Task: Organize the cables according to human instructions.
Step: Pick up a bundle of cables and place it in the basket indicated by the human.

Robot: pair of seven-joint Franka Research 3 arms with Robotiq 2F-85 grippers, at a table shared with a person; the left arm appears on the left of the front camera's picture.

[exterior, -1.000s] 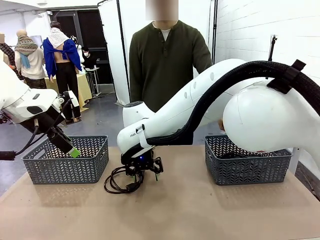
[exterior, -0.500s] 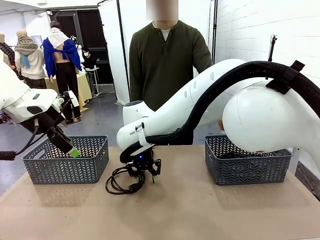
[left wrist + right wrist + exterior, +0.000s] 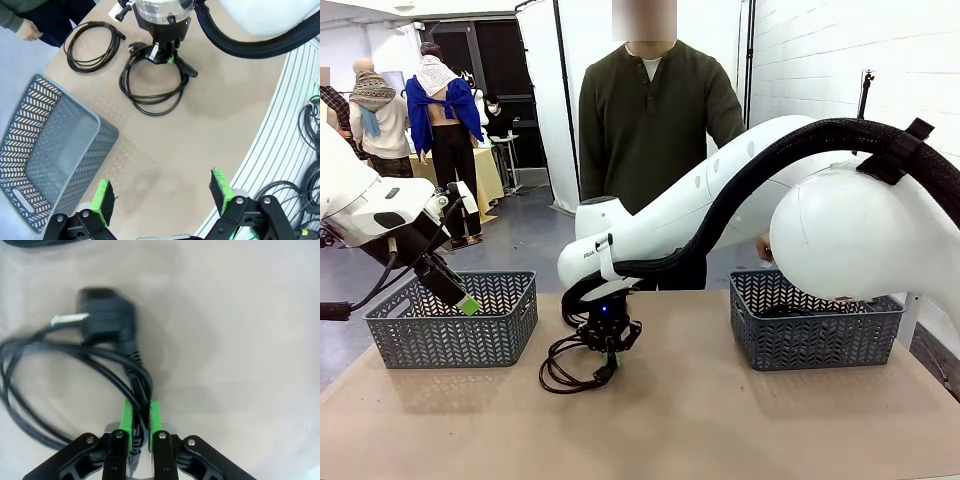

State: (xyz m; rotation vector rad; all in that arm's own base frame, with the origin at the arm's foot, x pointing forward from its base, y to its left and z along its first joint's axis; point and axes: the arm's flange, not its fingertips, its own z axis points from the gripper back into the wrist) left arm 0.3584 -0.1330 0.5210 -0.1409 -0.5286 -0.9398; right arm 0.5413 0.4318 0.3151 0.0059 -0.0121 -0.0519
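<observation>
One cable (image 3: 572, 372) lies as a loose black coil on the table between the two baskets. My right gripper (image 3: 609, 347) points down at the coil's right edge and is shut on it. In the right wrist view the green pads (image 3: 128, 421) pinch several strands of the cable (image 3: 125, 365), whose plug (image 3: 106, 322) lies just ahead. From the left wrist, the same cable (image 3: 150, 90) sits under the right gripper (image 3: 163, 51), and a second coiled cable (image 3: 95, 42) lies beyond it near the person's hand (image 3: 27, 33). My left gripper (image 3: 161, 196) hangs open and empty above the table; from the front, my left gripper (image 3: 460, 299) is by the left basket.
A grey basket (image 3: 455, 322) stands at the table's left, another grey basket (image 3: 815, 325) at its right. The person stands at the far edge. Bare tabletop (image 3: 700, 420) lies in front of the coil. More cords (image 3: 310, 115) hang beyond the table's near edge.
My right gripper has closed from open onto the cable's strands, and the coil has moved a little. The left arm has not moved.
</observation>
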